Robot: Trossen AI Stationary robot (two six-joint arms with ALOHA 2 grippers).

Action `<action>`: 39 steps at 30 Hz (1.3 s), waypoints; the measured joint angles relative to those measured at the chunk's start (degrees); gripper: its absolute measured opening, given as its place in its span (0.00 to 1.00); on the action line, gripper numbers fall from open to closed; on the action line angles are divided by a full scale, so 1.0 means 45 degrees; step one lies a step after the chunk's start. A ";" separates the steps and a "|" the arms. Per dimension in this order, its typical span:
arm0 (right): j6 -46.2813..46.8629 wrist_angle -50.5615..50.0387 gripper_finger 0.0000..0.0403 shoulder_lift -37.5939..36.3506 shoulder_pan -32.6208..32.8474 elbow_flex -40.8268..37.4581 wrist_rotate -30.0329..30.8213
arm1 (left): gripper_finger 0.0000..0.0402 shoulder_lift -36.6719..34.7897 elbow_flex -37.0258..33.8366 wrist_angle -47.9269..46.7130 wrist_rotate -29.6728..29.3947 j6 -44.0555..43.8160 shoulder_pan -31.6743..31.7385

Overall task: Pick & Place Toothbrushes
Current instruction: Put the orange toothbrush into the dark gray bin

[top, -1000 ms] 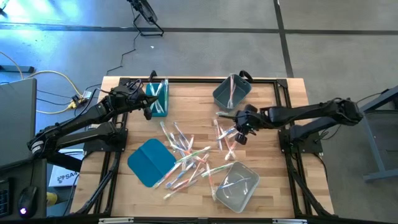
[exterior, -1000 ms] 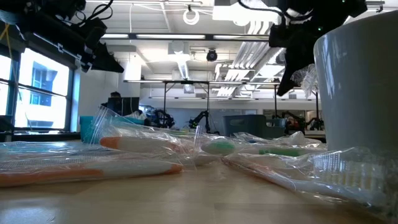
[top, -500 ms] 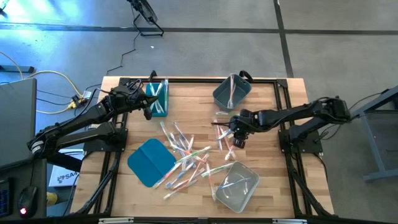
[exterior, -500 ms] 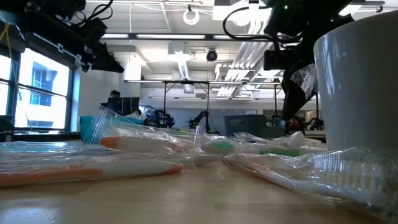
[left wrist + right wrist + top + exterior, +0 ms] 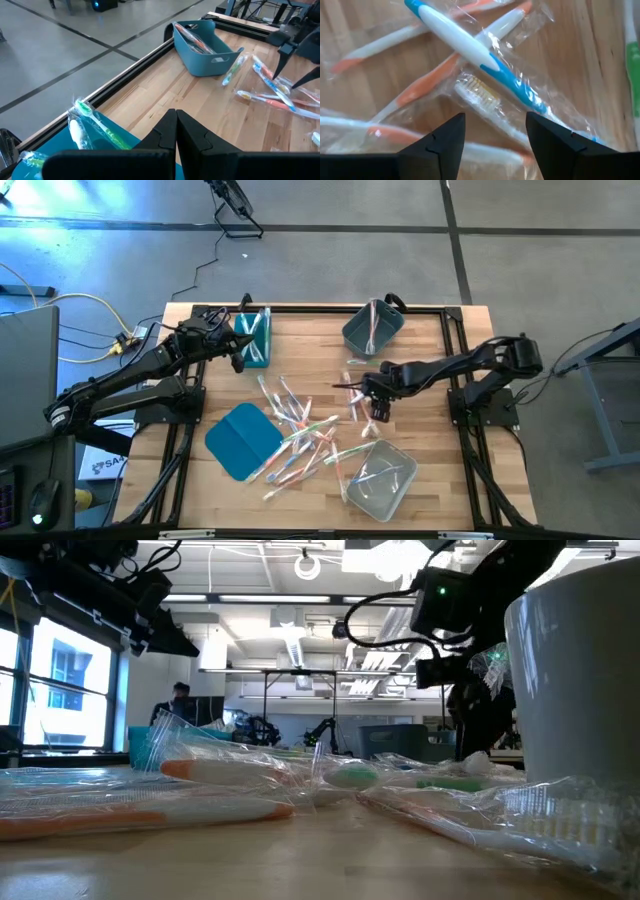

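The right gripper point(image 5: 372, 402) has come down and inward over the worktop point(image 5: 440, 480) since a second ago, its jaws now wide and empty just above wrapped toothbrushes point(image 5: 470, 45). Most toothbrushes point(image 5: 300, 430) lie scattered mid-worktop between the bins. The left gripper point(image 5: 176, 131), jaws closed, hangs over the teal bin point(image 5: 255, 335).

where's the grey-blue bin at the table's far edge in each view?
High: grey-blue bin, far edge, beyond the right gripper.
Low: can't pick it out.
Left wrist: bin past the shut left gripper.
Right wrist: not in it.
Shared landmark: the wrapped toothbrushes inside it.
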 joint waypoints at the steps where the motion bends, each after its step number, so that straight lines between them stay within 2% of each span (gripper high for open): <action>1: -0.0111 0.0175 0.50 0.0126 0.0000 0.0000 0.0054 | 0.00 0.0000 0.0000 0.0000 0.0000 0.0000 0.0000; 7: -0.0324 0.0563 0.50 0.0780 -0.0003 0.0037 -0.0028 | 0.00 0.0000 0.0005 0.0000 -0.0005 0.0000 0.0000; 22: -0.0313 0.0618 0.49 0.0691 0.0087 0.0005 -0.0158 | 0.00 0.0000 0.0005 -0.0005 -0.0010 0.0000 0.0000; 25: -0.0312 0.0623 0.43 0.0691 0.0088 0.0005 -0.0250 | 0.00 0.0000 0.0005 -0.0005 -0.0015 0.0000 -0.0002; 39: -0.0195 0.0667 0.05 0.0691 0.0131 0.0005 -0.0989 | 0.00 0.0000 0.0005 -0.0008 -0.0049 0.0000 0.0000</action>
